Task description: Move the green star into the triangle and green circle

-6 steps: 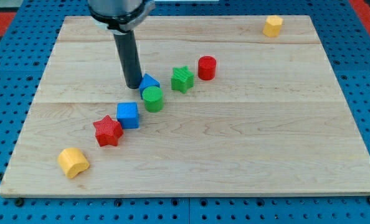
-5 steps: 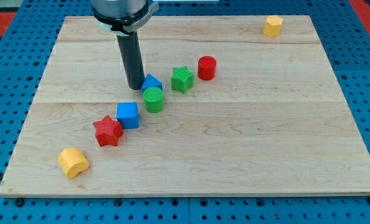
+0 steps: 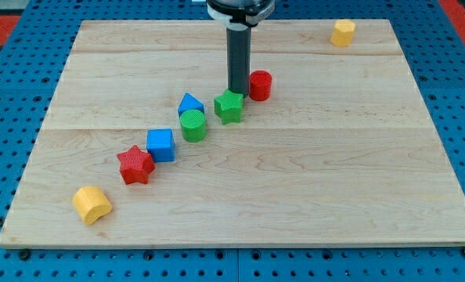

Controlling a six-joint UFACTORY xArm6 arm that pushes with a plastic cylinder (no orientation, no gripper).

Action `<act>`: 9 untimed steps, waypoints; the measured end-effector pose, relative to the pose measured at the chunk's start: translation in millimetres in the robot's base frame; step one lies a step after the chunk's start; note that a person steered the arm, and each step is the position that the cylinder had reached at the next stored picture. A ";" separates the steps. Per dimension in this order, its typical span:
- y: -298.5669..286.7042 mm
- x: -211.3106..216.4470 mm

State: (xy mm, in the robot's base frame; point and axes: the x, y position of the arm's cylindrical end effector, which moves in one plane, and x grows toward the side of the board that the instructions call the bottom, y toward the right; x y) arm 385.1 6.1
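Tip behind the green star, push not yet finished

My tip (image 3: pixel 238 92) touches the green star (image 3: pixel 229 106) at its 1 o'clock; no pincer on this rod. The star sits near but apart from the blue triangle (image 3: pixel 189 103) and green circle (image 3: pixel 192 124), at its 8 o'clock. The gap between is open table (image 3: pixel 334 180); the red cylinder (image 3: pixel 260 84) stands close behind.

My tip (image 3: pixel 238 92) is sitting wedged between the green star (image 3: pixel 229 106) and red cylinder (image 3: pixel 260 84). A narrow gap is separating the star from the blue triangle (image 3: pixel 189 103) and green circle (image 3: pixel 192 124).
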 end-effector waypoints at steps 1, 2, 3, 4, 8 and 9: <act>-0.4 17.9; 65.4 27.6; 115.5 39.1; 103.1 55.4; -3.3 60.7; 51.4 29.0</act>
State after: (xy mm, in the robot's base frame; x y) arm 414.1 57.5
